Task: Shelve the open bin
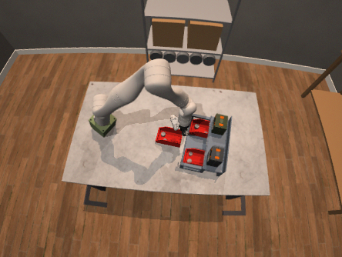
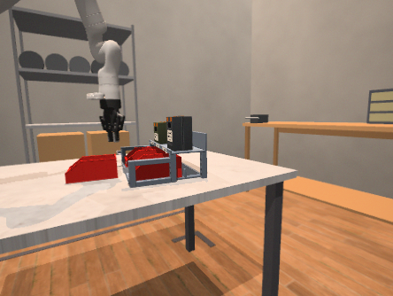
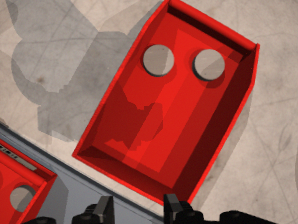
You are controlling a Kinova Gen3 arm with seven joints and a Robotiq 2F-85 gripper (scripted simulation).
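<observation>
"What is the gripper doing?"

"It's hanging above the table, pointing down, its fingers standing partly apart and gripping nothing."

"And the open bin?"

"That's lying on the table outside the shelf, near its front lip. Its open front is facing away from the shelf, and it's holding two round parts."

"What's the shelf carrying?"

"Two other red bins are sitting in the row, with the gap showing between them. Beyond, a green box and a dark box are standing on the low board."

"And underneath it all?"

"The pale table is supporting everything, including the arm's green base."

"Further back?"

"A tall storage rack is standing by the wall, holding cartons and round dark things. A wooden table is standing well apart from ours."
</observation>
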